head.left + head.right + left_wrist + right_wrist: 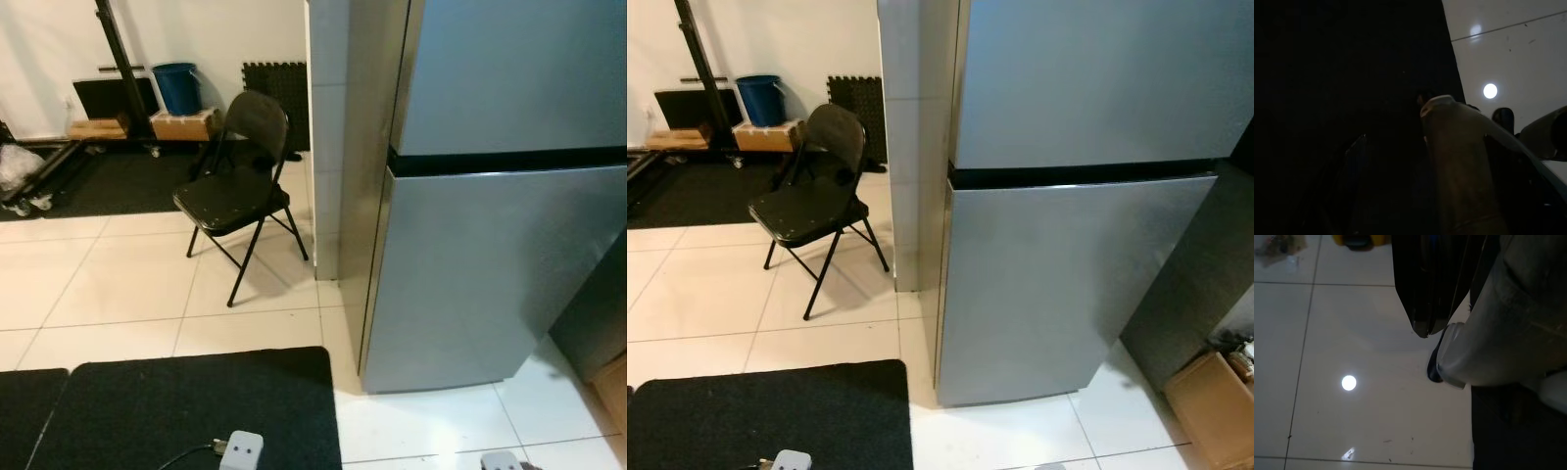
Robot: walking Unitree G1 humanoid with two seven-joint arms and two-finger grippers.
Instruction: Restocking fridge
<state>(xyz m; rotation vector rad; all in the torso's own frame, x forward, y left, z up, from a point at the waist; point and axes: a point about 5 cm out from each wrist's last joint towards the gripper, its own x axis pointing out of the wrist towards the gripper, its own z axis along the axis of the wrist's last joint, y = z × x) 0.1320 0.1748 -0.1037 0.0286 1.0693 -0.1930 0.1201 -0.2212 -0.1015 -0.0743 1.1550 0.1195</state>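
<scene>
Barely begun, by the look of it. Fridge (1078, 245) standing silver and tall, both doors shut, nothing set out for stocking near it. Folding chair (238, 186) off to the fridge's left beside a tiled pillar (328, 137), black mat (186, 406) on the floor in front and to the left of the fridge, cardboard box (1210, 401) low at the fridge's right. Blue bucket (177, 86) well behind the chair, far from the fridge. Left gripper (1400, 186) hanging in deep shade over the mat: cannot tell whether the fingers are apart or together. Right gripper (1425, 308) hanging idle above pale floor tiles (1352, 382), fingers seemingly together and holding nothing. Left to do, judging from this: reach the fridge, open a door, fetch goods, load shelves.
</scene>
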